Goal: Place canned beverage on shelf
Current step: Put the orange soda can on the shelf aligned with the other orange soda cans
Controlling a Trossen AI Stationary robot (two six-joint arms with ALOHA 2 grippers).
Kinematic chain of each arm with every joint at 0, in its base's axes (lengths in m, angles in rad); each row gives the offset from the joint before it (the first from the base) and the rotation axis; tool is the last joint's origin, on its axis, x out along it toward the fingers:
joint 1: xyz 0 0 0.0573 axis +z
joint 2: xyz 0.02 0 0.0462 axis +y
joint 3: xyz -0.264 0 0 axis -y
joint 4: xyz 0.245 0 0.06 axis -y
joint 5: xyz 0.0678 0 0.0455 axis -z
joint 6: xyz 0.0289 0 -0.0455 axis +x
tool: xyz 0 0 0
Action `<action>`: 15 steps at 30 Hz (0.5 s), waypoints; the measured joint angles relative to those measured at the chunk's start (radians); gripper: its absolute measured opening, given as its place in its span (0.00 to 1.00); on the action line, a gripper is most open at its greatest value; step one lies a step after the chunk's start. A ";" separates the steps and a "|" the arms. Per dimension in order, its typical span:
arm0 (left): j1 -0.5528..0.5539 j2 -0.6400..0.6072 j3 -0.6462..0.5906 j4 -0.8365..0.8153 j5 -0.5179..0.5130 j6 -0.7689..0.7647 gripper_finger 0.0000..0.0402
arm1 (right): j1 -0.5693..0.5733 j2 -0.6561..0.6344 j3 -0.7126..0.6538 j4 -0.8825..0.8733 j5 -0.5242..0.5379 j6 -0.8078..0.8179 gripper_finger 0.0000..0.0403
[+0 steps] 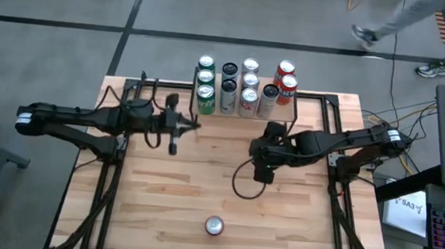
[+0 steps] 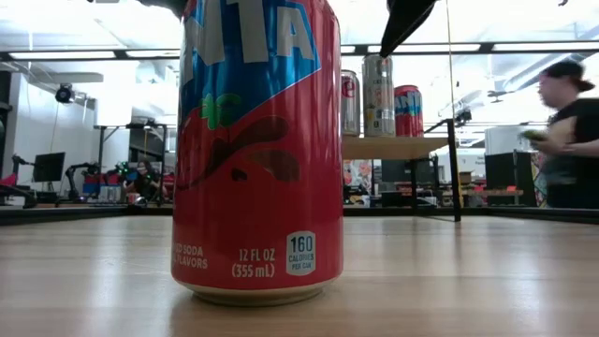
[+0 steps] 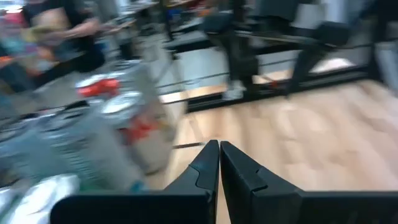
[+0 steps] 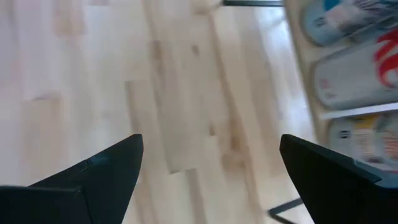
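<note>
A red can (image 2: 257, 150) stands alone at the near edge of the desk (image 1: 160, 207), with blue-and-white lettering, a dark splash motif and white small print. The desk is pale wood in striped planks. On the light wood shelf (image 1: 287, 112) with black legs stand cans: green ones (image 1: 204, 99) at the left, black and silver-white in the middle, red (image 1: 287, 83) at the right. Both arms are dark.

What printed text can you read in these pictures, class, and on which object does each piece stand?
"12 FL OZ (355 mL)": tall red aluminium soda can, low view.
"160 CALORIES PER CAN": same can.
"NTA": cropped letters, same can.
"SODA", "FLAVORS": cut-off words, same can.
Cans on the small wood-topped shelf: too small or blurred to read.
</note>
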 joint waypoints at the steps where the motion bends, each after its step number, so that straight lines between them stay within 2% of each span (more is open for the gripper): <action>1: -0.016 0.000 -0.006 0.000 0.017 -0.001 0.00 | 0.011 -0.003 0.000 -0.003 -0.011 0.007 0.91; 6: -0.093 0.002 -0.024 0.000 0.037 -0.029 0.00 | 0.068 -0.011 0.000 -0.004 -0.066 0.063 0.91; 15: -0.247 0.037 -0.026 0.036 0.018 -0.068 0.00 | 0.212 -0.005 -0.026 0.047 -0.031 0.123 0.91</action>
